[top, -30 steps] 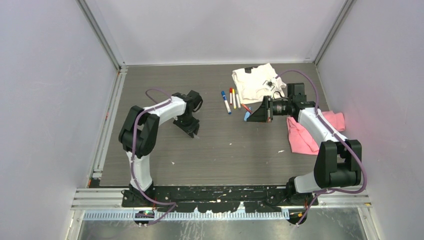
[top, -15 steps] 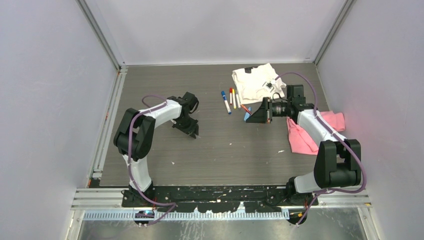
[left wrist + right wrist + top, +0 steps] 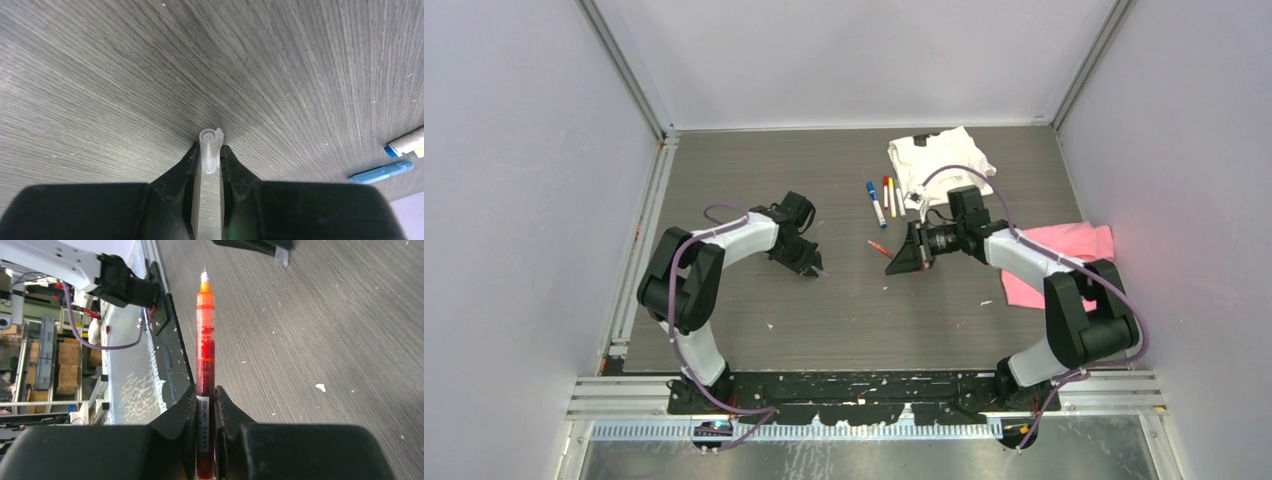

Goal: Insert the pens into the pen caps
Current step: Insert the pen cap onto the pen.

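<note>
**Item 1: left end effector** (image 3: 210, 156)
- State: jaws drawn narrow and clamped on a clear cap (image 3: 210, 142).
- The cap juts past the fingertips. Its open mouth faces away from the wrist, and a small clip tab sits on its right side.
- It sits low over the grey wood-grain worktop (image 3: 100, 75). Whether it touches the surface cannot be told.

**Item 2: right end effector** (image 3: 205, 395)
- State: jaws closed on a red pen (image 3: 205, 340), gripped at the printed rear of the barrel.
- The red barrel, orange neck and fine bare tip project well beyond the fingertips.
- The tip points towards the left end effector, which shows with its cap at the top edge of the right wrist view. Pen tip and cap are well apart.

**Item 3: row of pens** (image 3: 887, 192)
- The pens lie flat and side by side on the worktop, with blue, red and yellow ends.
- They are just beyond the right end effector, and beyond and to the right of the left one.

**Item 4: light blue piece** (image 3: 382, 172)
- It lies flat on the worktop, off to the right of the left end effector.
- Whether it is a pen or a cap cannot be told.

**Item 5: white cloth** (image 3: 939, 160)
- It lies crumpled beyond the right end effector, just past the row of pens.

**Item 6: pink cloth** (image 3: 1074, 245)
- It lies to the right of the right end effector, partly under that arm.
</note>
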`<control>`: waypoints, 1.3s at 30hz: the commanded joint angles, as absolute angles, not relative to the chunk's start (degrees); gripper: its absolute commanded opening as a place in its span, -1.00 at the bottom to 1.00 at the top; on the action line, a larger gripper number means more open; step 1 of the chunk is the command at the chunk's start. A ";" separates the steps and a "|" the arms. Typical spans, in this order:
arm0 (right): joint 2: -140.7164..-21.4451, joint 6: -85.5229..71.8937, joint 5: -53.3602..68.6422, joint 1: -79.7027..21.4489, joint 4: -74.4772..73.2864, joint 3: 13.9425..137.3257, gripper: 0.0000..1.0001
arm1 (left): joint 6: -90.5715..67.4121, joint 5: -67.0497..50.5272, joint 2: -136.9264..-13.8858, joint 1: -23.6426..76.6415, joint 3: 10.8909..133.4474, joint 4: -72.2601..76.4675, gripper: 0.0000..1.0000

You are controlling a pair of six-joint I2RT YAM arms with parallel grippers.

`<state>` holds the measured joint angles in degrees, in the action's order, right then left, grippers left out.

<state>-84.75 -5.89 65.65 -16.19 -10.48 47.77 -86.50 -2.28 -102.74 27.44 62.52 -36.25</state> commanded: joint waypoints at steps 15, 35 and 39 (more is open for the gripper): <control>-103.68 -18.22 49.60 -31.23 -3.60 54.07 -0.98 | -86.42 -3.61 -103.46 25.58 54.04 -31.94 -0.80; -111.23 -28.46 48.34 -34.96 -1.09 58.33 -0.98 | -88.33 -5.98 -103.18 25.40 51.60 -29.44 -0.80; -111.55 -29.40 47.37 -34.95 -0.95 58.51 -0.97 | -88.33 -5.94 -103.18 25.40 51.25 -29.36 -0.80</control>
